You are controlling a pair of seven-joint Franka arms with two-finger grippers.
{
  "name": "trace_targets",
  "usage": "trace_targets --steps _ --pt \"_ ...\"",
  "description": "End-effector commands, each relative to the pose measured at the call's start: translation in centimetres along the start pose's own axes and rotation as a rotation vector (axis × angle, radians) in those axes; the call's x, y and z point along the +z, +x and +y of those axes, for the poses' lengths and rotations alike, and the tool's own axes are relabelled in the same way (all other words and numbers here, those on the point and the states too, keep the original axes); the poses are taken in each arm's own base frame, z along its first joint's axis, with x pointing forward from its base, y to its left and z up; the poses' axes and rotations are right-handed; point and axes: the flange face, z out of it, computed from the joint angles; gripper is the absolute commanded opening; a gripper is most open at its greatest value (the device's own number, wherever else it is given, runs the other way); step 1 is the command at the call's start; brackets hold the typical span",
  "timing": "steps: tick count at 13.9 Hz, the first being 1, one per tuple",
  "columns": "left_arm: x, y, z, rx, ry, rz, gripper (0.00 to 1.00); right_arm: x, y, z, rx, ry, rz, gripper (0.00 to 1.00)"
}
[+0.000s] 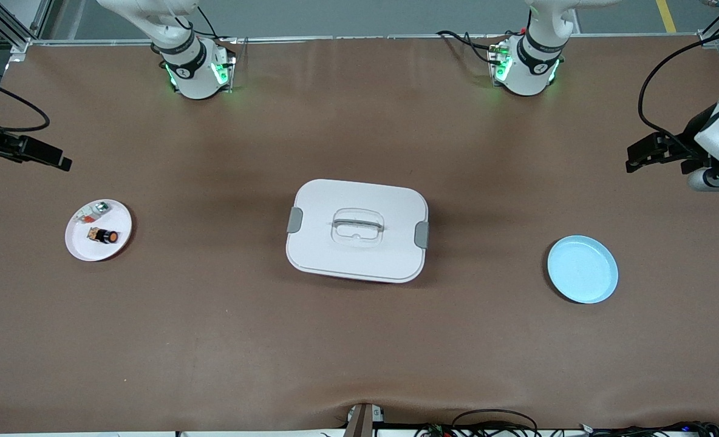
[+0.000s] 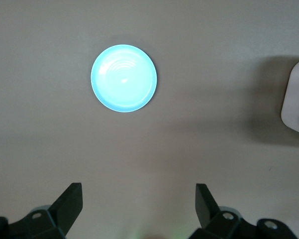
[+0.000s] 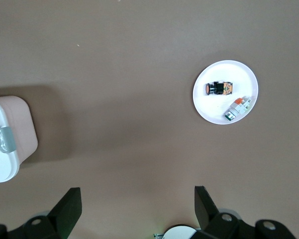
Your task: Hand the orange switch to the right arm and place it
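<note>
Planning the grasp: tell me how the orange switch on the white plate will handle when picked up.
The orange switch lies on its side on the white plate; its round body may roll if nudged. It looks rigid and probably light. Being tiny, it could slip between the jaws.

Matt brown table (image 1: 214,334), glossy blue plate (image 1: 582,269)

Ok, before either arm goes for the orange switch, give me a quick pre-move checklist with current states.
1. Orange switch located, lying on the white plate at the right arm's end of the table: ok.
2. Switch told apart from the silver-white part beside it: ok.
3. Left tool open, holding nothing, over the table near the blue plate: ok.
4. Right tool open, holding nothing: ok.
5. Blue plate has nothing on it: ok.
6. White lidded box sits between the plates, lid on; crossing path needs care: cannot tell.
</note>
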Motion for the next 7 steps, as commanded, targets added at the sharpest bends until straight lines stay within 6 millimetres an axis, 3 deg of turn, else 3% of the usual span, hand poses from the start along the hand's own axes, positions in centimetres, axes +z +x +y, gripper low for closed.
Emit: trace_targets --steps 1,4,7 --pt "-0.3 -0.1 -0.2 0.011 -0.016 -0.005 1.00 -1.3 -1.5 -1.8 -0.032 0.000 0.019 1.00" --pt "-0.3 -0.1 -0.3 0.009 -0.016 -0.005 1.00 -1.9 -1.6 -2.5 -0.081 -0.004 0.037 1.00" --pt "-0.3 -0.1 -0.2 0.011 -0.016 -0.005 1.00 -2.3 -1.5 -1.4 -0.147 -0.008 0.044 1.00"
